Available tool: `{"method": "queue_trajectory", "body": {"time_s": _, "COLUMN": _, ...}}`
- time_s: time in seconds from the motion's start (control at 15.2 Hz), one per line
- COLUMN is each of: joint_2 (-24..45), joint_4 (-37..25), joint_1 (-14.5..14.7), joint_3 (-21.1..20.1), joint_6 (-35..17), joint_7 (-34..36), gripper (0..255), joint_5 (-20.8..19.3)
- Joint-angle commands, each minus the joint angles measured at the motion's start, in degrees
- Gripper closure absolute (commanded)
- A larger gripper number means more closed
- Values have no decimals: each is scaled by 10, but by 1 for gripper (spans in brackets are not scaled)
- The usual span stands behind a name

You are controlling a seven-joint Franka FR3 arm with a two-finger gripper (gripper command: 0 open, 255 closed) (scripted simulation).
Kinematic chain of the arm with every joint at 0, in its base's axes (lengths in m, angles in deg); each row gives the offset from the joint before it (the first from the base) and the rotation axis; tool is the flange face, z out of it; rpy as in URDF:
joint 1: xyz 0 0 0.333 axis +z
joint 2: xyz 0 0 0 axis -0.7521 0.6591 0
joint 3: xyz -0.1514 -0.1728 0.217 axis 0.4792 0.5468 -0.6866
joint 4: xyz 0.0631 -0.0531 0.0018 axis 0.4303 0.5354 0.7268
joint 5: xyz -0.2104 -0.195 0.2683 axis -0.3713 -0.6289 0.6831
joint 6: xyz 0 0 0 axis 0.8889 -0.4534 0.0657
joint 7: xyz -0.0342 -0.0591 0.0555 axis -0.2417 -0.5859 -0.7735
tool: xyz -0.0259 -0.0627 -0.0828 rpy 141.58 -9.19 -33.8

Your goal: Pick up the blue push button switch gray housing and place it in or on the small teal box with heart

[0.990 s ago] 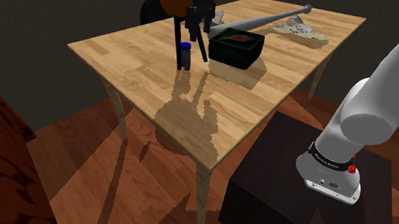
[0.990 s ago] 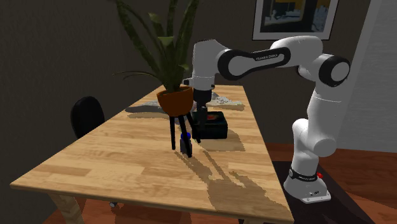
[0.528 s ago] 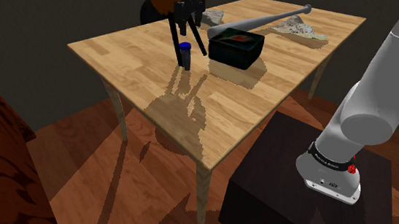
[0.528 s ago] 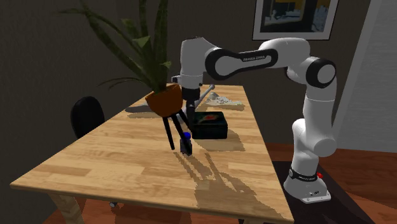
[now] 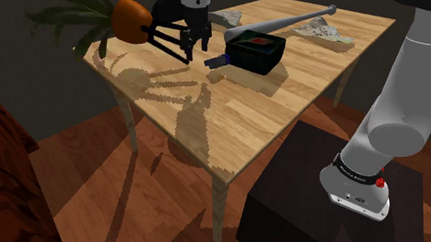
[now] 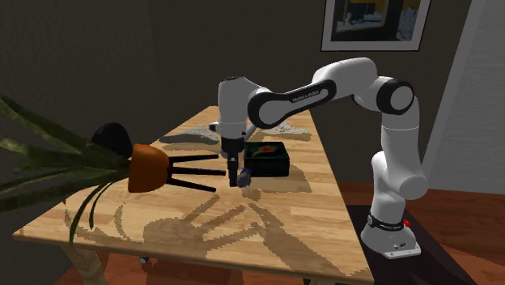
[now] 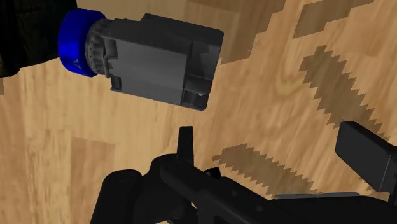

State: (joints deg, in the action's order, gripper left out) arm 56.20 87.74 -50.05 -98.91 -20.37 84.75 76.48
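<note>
The push button switch (image 5: 217, 61), a dark grey housing with a blue button, lies on its side on the wooden table, close beside the dark box (image 5: 257, 51) with a red heart on it. In the wrist view the housing (image 7: 162, 60) and its blue button (image 7: 79, 41) lie just ahead of the fingers. My gripper (image 5: 195, 51) hangs low over the table just to the shoulder view's left of the switch, open, holding nothing. One black finger (image 7: 366, 156) stands far out to the side. The second exterior view shows the gripper (image 6: 235, 180) right beside the switch (image 6: 246, 175) and box (image 6: 267, 159).
A potted plant lies toppled, its orange pot (image 5: 131, 18) off to the shoulder view's left and its black stand legs (image 5: 169, 39) against my gripper; part of the stand (image 7: 191, 184) crosses between the fingers. A grey baseball bat (image 5: 285, 22) and rocky lumps (image 5: 321, 29) lie behind the box.
The plant has tipped over toward the shoulder view's left. The switch has fallen from upright onto its side by the box. My gripper has come down to the table.
</note>
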Motion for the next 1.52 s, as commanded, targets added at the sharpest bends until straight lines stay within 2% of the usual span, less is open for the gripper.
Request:
{"method": "queue_trajectory", "body": {"time_s": 0.0, "joint_2": -4, "joint_4": 9, "joint_1": -1, "joint_3": 1, "joint_6": 11, "joint_7": -2, "gripper": 0, "joint_5": 2}}
{"method": "queue_trajectory", "body": {"time_s": 0.26, "joint_2": -4, "joint_4": 9, "joint_1": -1, "joint_3": 1, "joint_6": 11, "joint_7": -2, "gripper": 0, "joint_5": 2}}
{"method": "queue_trajectory", "body": {"time_s": 0.33, "joint_2": -4, "joint_4": 9, "joint_1": -1, "joint_3": 1, "joint_6": 11, "joint_7": -2, "gripper": 255, "joint_5": 2}}
{"method": "queue_trajectory", "body": {"time_s": 0.92, "joint_2": -4, "joint_4": 9, "joint_1": -1, "joint_3": 1, "joint_6": 11, "joint_7": -2, "gripper": 255, "joint_5": 2}}
{"method": "queue_trajectory", "body": {"time_s": 0.99, "joint_2": -4, "joint_4": 9, "joint_1": -1, "joint_3": 1, "joint_6": 11, "joint_7": -2, "gripper": 0, "joint_5": 2}}
{"method": "queue_trajectory", "body": {"time_s": 1.19, "joint_2": -28, "joint_4": 40, "joint_1": -30, "joint_3": -7, "joint_6": 38, "joint_7": -311, "gripper": 0, "joint_5": -9}}
{"method": "queue_trajectory", "body": {"time_s": 1.39, "joint_2": -30, "joint_4": 44, "joint_1": -54, "joint_3": -8, "joint_6": 58, "joint_7": -619, "gripper": 0, "joint_5": -41}}
{"method": "queue_trajectory", "body": {"time_s": 1.45, "joint_2": -27, "joint_4": 42, "joint_1": -59, "joint_3": -8, "joint_6": 60, "joint_7": -685, "gripper": 0, "joint_5": -50}}
